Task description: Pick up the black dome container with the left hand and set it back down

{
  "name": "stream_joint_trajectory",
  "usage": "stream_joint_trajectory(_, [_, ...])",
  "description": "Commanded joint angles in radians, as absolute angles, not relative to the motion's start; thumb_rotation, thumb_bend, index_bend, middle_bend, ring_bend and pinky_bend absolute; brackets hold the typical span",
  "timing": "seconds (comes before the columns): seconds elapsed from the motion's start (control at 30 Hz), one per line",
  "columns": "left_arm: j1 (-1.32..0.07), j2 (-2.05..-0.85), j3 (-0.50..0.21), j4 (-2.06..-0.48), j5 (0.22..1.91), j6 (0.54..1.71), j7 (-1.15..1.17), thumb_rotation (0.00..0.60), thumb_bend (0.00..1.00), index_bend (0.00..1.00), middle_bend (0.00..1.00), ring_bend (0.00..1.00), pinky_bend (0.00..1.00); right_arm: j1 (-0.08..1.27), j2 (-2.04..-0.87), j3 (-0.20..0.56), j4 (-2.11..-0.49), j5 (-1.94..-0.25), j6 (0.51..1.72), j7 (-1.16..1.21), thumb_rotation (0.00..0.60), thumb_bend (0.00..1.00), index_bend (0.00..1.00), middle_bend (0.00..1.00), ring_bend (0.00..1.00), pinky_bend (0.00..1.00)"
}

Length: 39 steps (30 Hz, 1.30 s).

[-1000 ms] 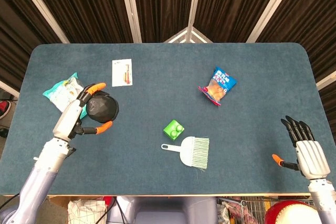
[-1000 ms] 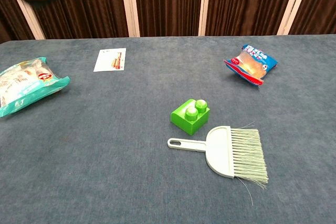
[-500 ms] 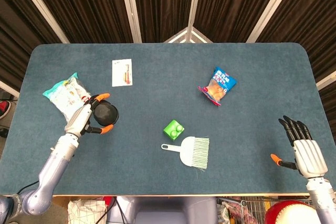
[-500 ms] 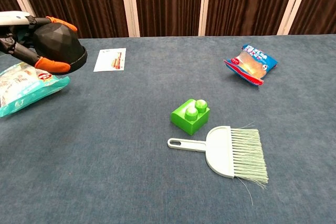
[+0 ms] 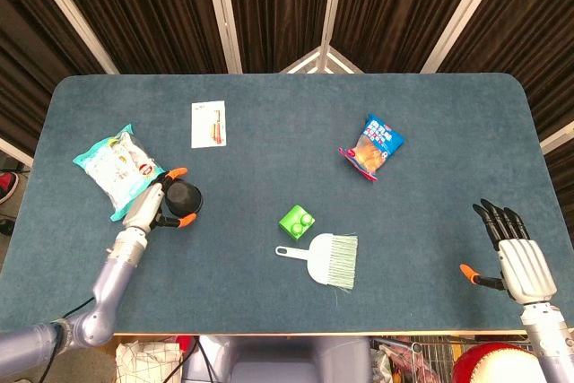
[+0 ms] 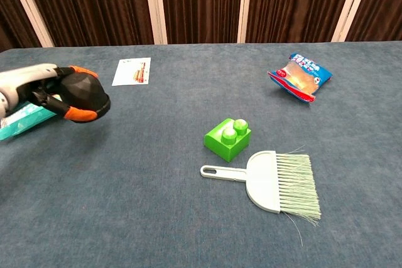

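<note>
The left robot hand point(image 6: 44, 92) holds the dome point(image 6: 85, 92) from the side, with orange fingertips point(image 6: 80, 114) on its far and near sides, so that the flat base can meet the counter point(image 6: 157, 218) evenly. In the chest view the dome seems to be just over the cloth, or already touching it; this cannot be decided. The placing step looks almost done, and the hand has not yet let go. Behind this hand lies a teal bag point(image 5: 112, 168), so the dome is kept on the free side of it. The right robot hand point(image 5: 516, 257) is far away at the counter edge, holding nothing, fingers straight and thumb apart, because the task does not need it
</note>
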State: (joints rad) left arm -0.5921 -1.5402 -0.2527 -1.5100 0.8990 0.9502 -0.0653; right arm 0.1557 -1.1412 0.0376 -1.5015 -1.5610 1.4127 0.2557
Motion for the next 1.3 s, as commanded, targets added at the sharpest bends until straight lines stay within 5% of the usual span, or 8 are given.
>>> stream_joint_trajectory(0.03, [-0.604,-1.570,-0.255,-1.478,0.914,0.936,-0.087,0.600,0.60,0.14,0.36,0.00,0.00,0.157,-1.141,0.036,-1.501,-1.560,1.408,0.260,0.600,0.21,0.00,0.01,0.08,0.00])
stream_joint_trajectory(0.67, [-0.645,-1.669,-0.252,-1.381,0.824,0.962,0.084,0.600,0.59,0.14,0.33,0.00,0.00,0.162,-1.144,0.036,-1.498,-1.556,1.399,0.253,0.600,0.21,0.00,0.01,0.08,0.00])
stream_joint_trajectory(0.93, [-0.665,-1.639,-0.238,-1.439,0.768,0.943,0.188,0.600,0.58,0.10,0.08,0.00,0.00,0.164,-1.137,0.035,-1.505,-1.548,1.389,0.263,0.600,0.21,0.00,0.01,0.08,0.00])
stream_joint_trajectory(1.3, [-0.669,-1.598,-0.231,-1.491,0.734,0.929,0.219,0.600,0.58,0.10,0.04,0.00,0.00,0.160,-1.132,0.036,-1.511,-1.550,1.401,0.255,0.600,0.21,0.00,0.01,0.08,0.00])
